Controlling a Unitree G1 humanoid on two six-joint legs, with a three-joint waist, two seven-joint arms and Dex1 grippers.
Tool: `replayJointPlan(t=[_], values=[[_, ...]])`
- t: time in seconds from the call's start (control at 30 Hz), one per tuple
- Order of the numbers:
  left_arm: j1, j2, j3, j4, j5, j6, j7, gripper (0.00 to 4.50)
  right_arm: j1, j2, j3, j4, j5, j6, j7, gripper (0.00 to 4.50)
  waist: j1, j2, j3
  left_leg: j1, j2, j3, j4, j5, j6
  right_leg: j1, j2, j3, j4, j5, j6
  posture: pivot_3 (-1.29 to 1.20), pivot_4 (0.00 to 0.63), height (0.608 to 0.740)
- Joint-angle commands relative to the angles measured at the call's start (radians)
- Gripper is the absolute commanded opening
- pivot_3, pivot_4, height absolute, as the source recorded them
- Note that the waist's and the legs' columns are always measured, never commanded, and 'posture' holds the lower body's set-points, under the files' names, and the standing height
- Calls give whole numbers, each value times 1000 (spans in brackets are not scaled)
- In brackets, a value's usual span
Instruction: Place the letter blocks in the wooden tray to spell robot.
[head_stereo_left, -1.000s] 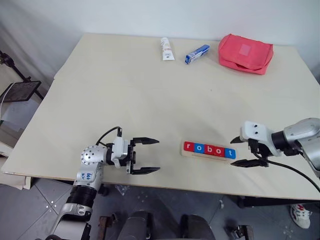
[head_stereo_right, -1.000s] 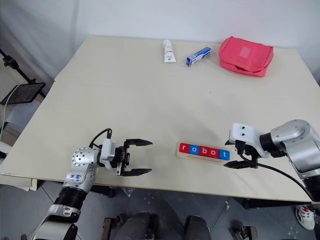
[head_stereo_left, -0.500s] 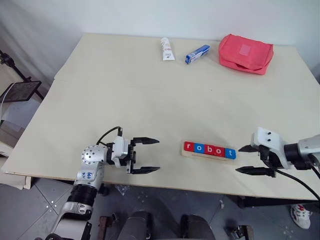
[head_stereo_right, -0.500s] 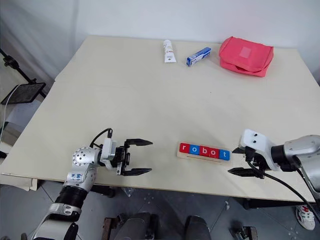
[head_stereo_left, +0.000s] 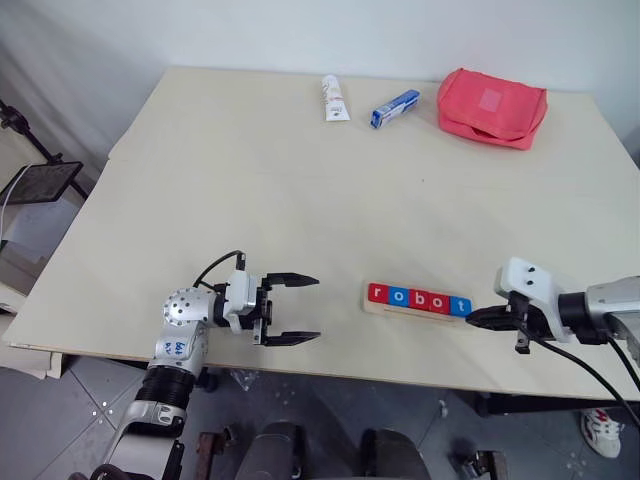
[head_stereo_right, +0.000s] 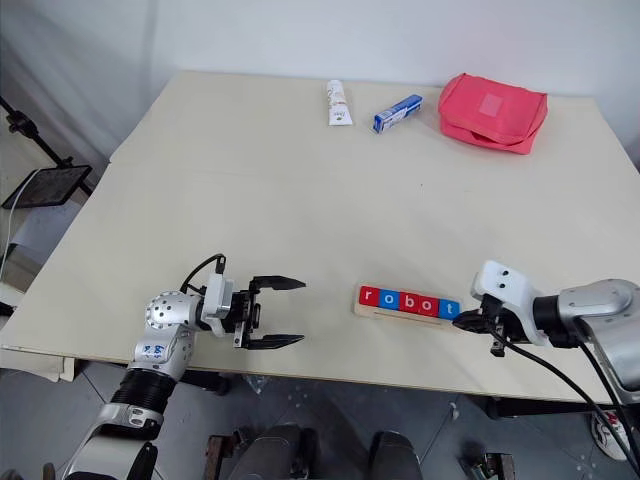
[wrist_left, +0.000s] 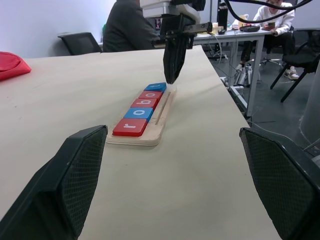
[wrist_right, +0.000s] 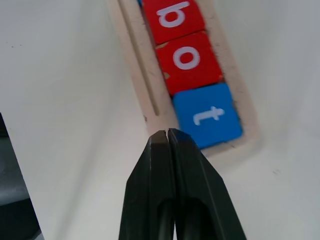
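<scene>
Five letter blocks (head_stereo_left: 418, 299), three red and two blue, lie in a row on the wooden tray (head_stereo_left: 380, 309) and read "robot". The tray rests near the table's front edge, right of centre. My right gripper (head_stereo_left: 474, 319) is shut with nothing in it, its tip just off the tray's right end beside the blue "t" block (wrist_right: 207, 116). My left gripper (head_stereo_left: 307, 309) hovers open and empty left of the tray, pointing at it along the table. From the left wrist, the tray (wrist_left: 159, 129) sits between the two fingers (wrist_left: 75, 175), with my right gripper (wrist_left: 171, 75) at its far end.
At the table's far edge lie a white tube (head_stereo_left: 332, 98), a blue-and-white box (head_stereo_left: 394, 108) and a pink pouch (head_stereo_left: 491, 107). The left wrist view shows people seated at desks with chairs beyond the table. A black stand (head_stereo_left: 38, 180) is off the table's left side.
My right gripper has closed from wide open to shut, empty, and shifted only slightly by the tray's right end. The left gripper and the blocks stayed put.
</scene>
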Motion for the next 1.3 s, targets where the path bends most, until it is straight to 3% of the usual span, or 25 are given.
replayJointPlan(t=[0.03, 0.37, 0.47, 0.57, 0.8, 0.93, 1.3], values=[[16, 10, 7, -41, -13, -2, 3, 4500, -31, 16, 21, 31, -20, -36, -11, 44, 0, 0, 0, 0, 0, 0, 0, 0, 0, 0, 0, 0, 0, 0, 0, 0, 150, 740], [5, 17, 7, -24, -13, -3, -3, 4500, -18, -10, -34, -38, 15, -7, -9, 44, 1, 0, 0, 0, 0, 0, 0, 0, 0, 0, 0, 0, 0, 0, 0, 0, 150, 740], [-2, 16, 15, -24, -18, 0, 6, 4500, 40, -20, -113, -63, 56, -32, 16, 44, 5, 0, 0, 0, 0, 0, 0, 0, 0, 0, 0, 0, 0, 0, 0, 0, 150, 740], [-7, 24, 27, -16, -19, -11, 6, 4500, 100, -15, -205, -66, 99, -80, 57, 625, 3, 0, 0, 0, 0, -1, 0, 0, 0, 0, 0, 0, 0, 0, 0, 0, 150, 740], [-25, 58, 88, 20, -11, -29, 56, 4500, 235, 32, -361, 119, 135, -393, 214, 3060, 3, 0, 0, 1, 0, 0, 0, 0, 0, 2, 0, -1, -1, 0, 0, 0, 150, 740], [-20, 85, 140, 14, -81, 1, 17, 4500, 218, 95, -418, 305, 193, -558, 315, 4460, 1, 0, 0, 1, 0, 0, -1, 0, 0, 3, 0, -1, -1, 0, 0, 0, 150, 740], [-54, 127, 201, -15, -152, 140, 16, 4500, 115, 101, -393, 574, 331, -683, 416, 4460, 0, 0, 0, 2, 0, 0, -1, 0, 0, 4, 0, -2, -2, 0, 0, 0, 150, 740]])
